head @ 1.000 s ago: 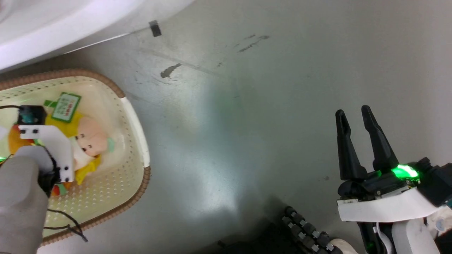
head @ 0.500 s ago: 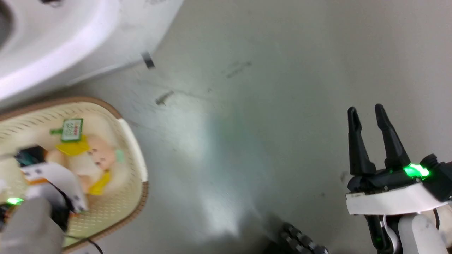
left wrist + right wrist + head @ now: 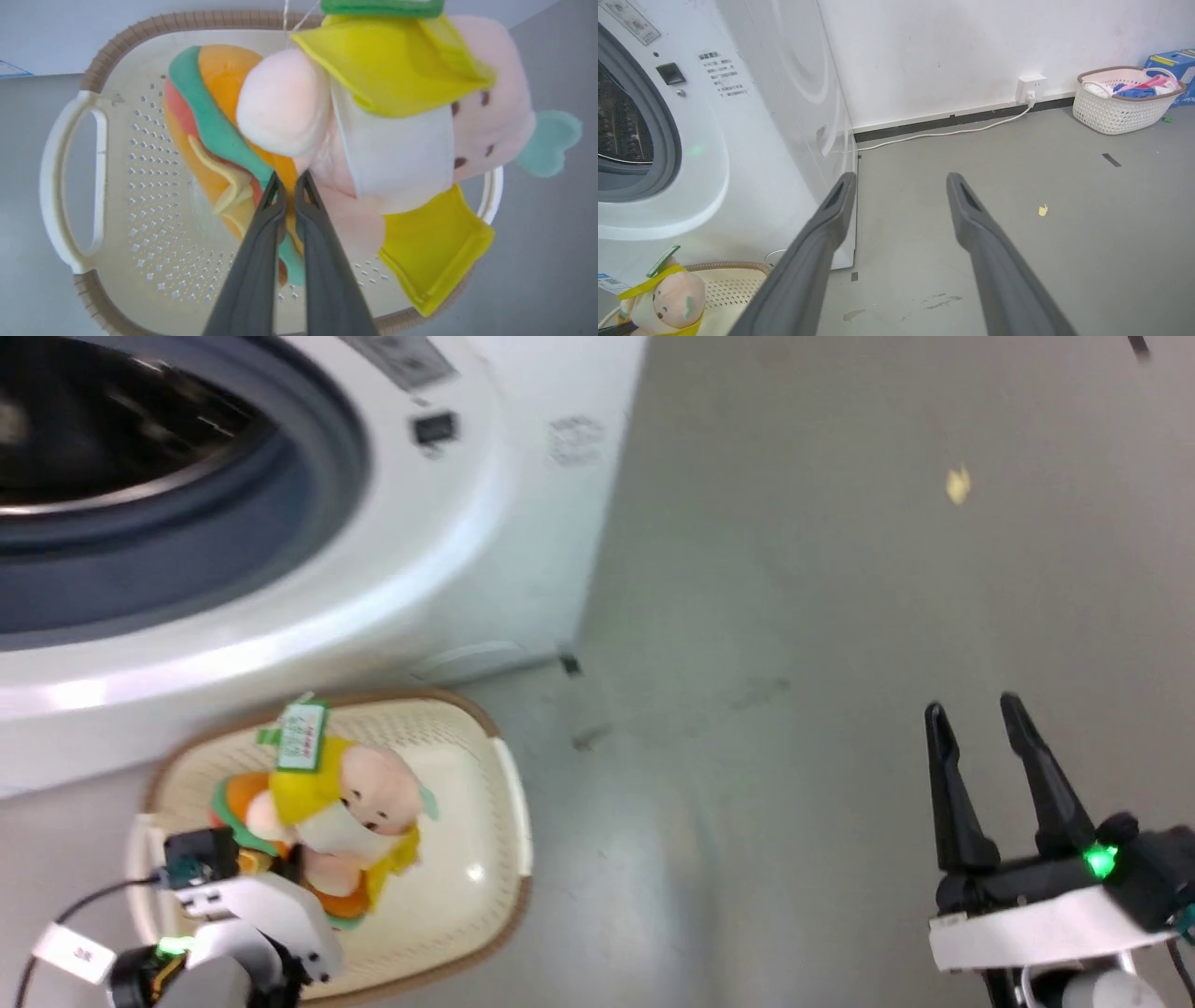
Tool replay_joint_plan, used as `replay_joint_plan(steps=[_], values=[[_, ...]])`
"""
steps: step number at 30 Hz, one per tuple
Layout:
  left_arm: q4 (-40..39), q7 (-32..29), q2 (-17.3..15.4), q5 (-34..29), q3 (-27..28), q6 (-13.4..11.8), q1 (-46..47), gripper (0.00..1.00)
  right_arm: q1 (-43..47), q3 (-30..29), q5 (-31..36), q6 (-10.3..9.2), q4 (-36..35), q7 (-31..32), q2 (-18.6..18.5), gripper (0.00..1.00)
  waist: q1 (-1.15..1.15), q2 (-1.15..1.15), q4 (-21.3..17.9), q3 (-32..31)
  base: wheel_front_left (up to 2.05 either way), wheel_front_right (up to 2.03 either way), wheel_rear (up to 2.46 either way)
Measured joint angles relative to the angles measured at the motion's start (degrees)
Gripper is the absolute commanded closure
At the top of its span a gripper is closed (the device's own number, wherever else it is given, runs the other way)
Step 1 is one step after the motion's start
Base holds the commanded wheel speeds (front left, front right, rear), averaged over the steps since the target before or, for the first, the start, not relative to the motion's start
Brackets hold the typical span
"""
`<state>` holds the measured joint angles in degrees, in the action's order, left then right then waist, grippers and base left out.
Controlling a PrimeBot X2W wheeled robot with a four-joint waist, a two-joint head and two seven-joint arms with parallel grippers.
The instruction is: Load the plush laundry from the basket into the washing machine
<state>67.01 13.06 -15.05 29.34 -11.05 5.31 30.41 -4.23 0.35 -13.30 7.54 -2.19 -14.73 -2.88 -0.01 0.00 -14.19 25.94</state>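
Note:
The plush laundry point(image 3: 387, 140), a peach-pink doll with a yellow hood, a white band and an orange-and-green hamburger part, hangs just above the basket point(image 3: 154, 224). My left gripper point(image 3: 288, 179) is shut on the plush where the hamburger part meets the doll's body. In the head view the plush point(image 3: 350, 803) sits over the cream basket point(image 3: 467, 896), with its green tag point(image 3: 301, 735) pointing at the washing machine point(image 3: 448, 541). The machine's grey-gasketed porthole point(image 3: 187, 551) stands open at the upper left. My right gripper point(image 3: 974, 709) is open and holds nothing, over bare floor at the lower right.
The basket stands on the grey floor right against the washer's front. A second basket point(image 3: 1120, 100) full of clothes and a blue box point(image 3: 1171, 60) stand by the far wall. A wall socket point(image 3: 1029, 86) with a white cable is there too. A yellow scrap point(image 3: 957, 485) lies on the floor.
The head camera has tilted up, bringing the washer's porthole into view. My left gripper has lifted the plush from the basket's bottom to above it. The right gripper has stayed open.

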Motion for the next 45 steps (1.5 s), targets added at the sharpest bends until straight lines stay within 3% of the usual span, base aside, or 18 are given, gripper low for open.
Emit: replay_joint_plan(steps=[5, 14, 21, 26, 32, 39, 40, 45], values=[[-9.06, 1.46, 1.98, -1.65, -0.44, 0.88, -5.97, 1.00, 3.27, -0.23, 2.22, 0.00, 0.52, -0.01, 0.02, 0.00, 0.00, 0.00, 5.51, -8.29, 0.00, 0.00, 0.00], [-34.40, 1.62, 4.76, -6.42, 5.64, -0.09, -18.12, 1.00, 6.28, -1.20, 2.60, 0.00, 0.69, -0.01, 0.01, 0.00, -0.01, 0.00, 10.92, -15.85, 0.00, 0.00, 0.00], [-52.90, 1.62, 6.35, -12.04, 10.36, -0.07, -20.21, 1.00, 6.25, -0.80, 2.79, -0.01, -0.07, -0.01, 0.02, 0.00, 0.01, 0.00, 12.48, -14.97, 0.00, 0.00, 0.00], [-57.60, 1.62, 6.44, -13.47, 12.22, 0.24, -17.41, 1.00, 4.29, -0.33, 3.22, -0.01, -0.98, -0.01, 0.01, 0.00, 0.01, 0.00, 11.79, -10.81, 0.00, 0.00, 0.00], [-56.82, -1.89, 1.67, -13.69, 14.02, 0.15, -5.50, 1.00, -0.13, 0.10, 2.79, -0.01, -2.08, -0.01, 0.02, 0.00, 0.02, 0.00, 10.03, -3.64, 0.00, 0.00, 0.00], [-51.74, -12.99, -7.23, -15.96, 14.37, -0.07, 12.59, 1.00, -3.64, 0.87, 0.85, -0.01, -2.35, -0.01, 0.02, 0.00, 0.02, 0.00, 6.90, 5.59, 0.00, 0.00, 0.00], [-48.94, -16.36, -9.68, -16.95, 13.55, 0.21, 18.05, 1.00, -4.29, 1.07, 0.11, -0.01, -2.22, -0.01, 0.02, 0.00, 0.03, 0.00, 5.84, 7.98, 0.00, 0.00, 0.00], [-40.39, -24.82, -14.96, -18.20, 11.58, 0.91, 31.34, 1.00, -5.81, 1.88, -1.60, -0.01, -2.07, -0.01, 0.03, 0.00, 0.03, 0.00, 2.73, 12.61, 0.00, 0.00, 0.00]])
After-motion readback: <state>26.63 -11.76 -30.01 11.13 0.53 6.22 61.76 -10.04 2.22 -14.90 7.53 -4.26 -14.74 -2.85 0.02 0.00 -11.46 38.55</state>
